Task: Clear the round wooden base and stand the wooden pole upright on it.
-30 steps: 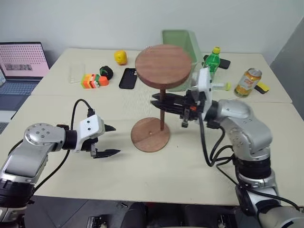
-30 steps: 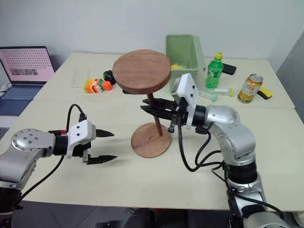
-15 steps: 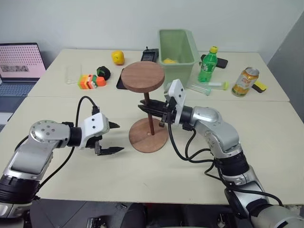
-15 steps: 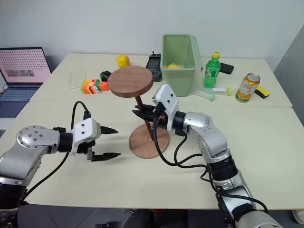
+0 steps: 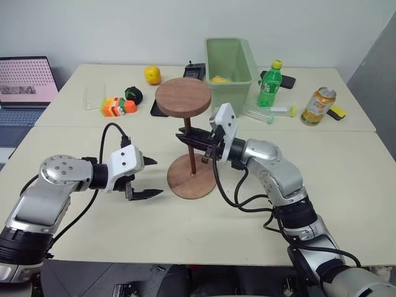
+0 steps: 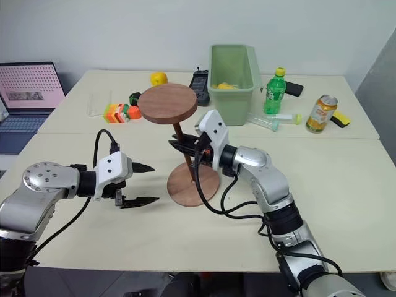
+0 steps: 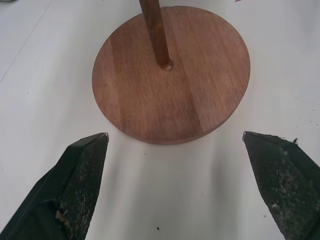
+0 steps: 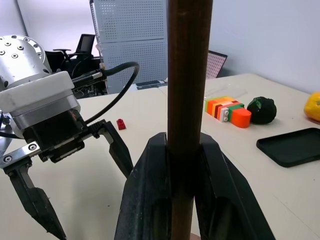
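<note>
R gripper (image 5: 193,139) clamped shut on the pole (image 5: 192,153), mid-rod. Pole stands upright w/ its fixed disc at top; rod foot sits at the centre hole of the base (image 5: 191,184). Base lies flat on the near table (image 5: 204,235), just L of centre.

L gripper (image 5: 148,179) wide open, empty, just L of base, tips aimed at it, not touching.

L wrist view: base from above, rod foot in the centre hole, both L fingertips (image 7: 82,165) apart from the disc edge, bare tabletop between. R wrist view: rod (image 8: 187,100) squeezed between the two black R fingers, L gripper (image 8: 65,165) beyond it w/ jaws spread; colour blocks (image 8: 227,111), a dark green lump (image 8: 262,109) and a flat black slab (image 8: 290,146) on the far side.

Head views add the far table: green bin (image 5: 230,59), green bottle (image 5: 268,85), can (image 5: 314,106), clear tube w/ yellow-green cap (image 5: 269,112), yellow fruit-like thing (image 5: 152,75), laptop (image 5: 26,83) at far L w/ pink screen.

Room: near table bare in front of and to R of base, well in from the front edge. Seam between the two tables runs behind base. Clutter mostly on far table, well apart from base.

Writing: can label and laptop screen too small to read.
</note>
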You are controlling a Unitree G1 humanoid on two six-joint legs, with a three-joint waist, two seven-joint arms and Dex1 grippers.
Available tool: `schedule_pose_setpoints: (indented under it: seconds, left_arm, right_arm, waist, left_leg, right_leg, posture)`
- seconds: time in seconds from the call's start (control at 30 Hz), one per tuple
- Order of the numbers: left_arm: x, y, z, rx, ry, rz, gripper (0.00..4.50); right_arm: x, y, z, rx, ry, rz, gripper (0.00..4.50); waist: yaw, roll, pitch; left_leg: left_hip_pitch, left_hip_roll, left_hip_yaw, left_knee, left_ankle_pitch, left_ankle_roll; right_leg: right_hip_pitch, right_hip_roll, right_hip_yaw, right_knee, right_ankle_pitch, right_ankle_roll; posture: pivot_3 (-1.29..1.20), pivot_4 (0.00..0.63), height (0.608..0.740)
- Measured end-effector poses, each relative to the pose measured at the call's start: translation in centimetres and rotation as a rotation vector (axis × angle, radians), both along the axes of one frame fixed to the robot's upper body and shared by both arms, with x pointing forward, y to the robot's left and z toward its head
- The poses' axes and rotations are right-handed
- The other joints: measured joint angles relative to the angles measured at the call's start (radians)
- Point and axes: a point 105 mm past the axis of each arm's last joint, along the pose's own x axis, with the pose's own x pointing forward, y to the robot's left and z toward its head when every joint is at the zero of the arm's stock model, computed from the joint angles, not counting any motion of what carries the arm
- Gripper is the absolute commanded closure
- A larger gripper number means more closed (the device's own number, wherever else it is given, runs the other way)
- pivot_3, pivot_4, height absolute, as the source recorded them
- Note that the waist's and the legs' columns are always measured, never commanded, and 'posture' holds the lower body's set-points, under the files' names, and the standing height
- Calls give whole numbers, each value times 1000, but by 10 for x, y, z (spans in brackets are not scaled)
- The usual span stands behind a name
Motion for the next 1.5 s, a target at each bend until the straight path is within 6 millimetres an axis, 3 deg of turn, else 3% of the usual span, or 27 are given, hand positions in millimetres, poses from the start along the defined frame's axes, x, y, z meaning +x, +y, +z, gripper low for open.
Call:
schedule_pose_setpoints:
  seconds: [0.63,0.93,1.5]
  left_arm:
    - [0,-4,-5,-7,16,-7,0]
    - [2,-3,-5,-7,11,-5,0]
    - [3,-2,-7,-9,6,-5,0]
  right_arm:
    - [-10,4,-5,-36,-44,28,4260]
    - [-1,-1,-11,-62,-33,-7,4260]
    - [-3,1,-17,-68,-14,-21,4260]
  waist:
    - [0,0,0]
    - [2,0,0]
    - [2,0,-1]
  left_leg:
    - [1,0,0,0,0,0]
    - [1,0,0,0,0,0]
    - [2,0,0,0,0,0]
  right_leg:
    - [0,0,0,1,0,0]
    - [0,0,0,1,0,0]
    - [1,0,0,1,0,0]
  posture:
    - [0,150,740]
    - [0,150,740]
    - [0,150,740]
